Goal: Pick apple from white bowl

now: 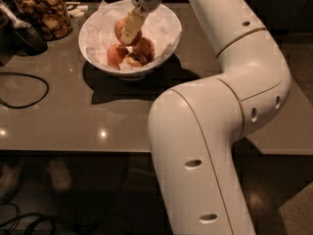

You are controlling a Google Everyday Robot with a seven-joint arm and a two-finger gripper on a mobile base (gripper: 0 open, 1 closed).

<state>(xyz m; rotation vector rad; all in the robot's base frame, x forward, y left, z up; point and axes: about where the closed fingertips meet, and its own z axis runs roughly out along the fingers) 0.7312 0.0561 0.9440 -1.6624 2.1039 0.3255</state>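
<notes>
Here, hand [126,33] clamped on round apple [120,29], no discernible long axis, over the white bowl [172,38].

Single view from high up, close behind the arm [210,131], facing down and forward over the surface [73,116] toward the bowl [164,50] at upper left, with the end effector [128,32] inside its rim.

Glossy grey-brown table [73,119]: white bowl [96,49] at rear, glass jar [46,13] far left, black cable [35,99] looping at left edge. Hand [129,29] over bowl, clasping apple [119,30].
</notes>
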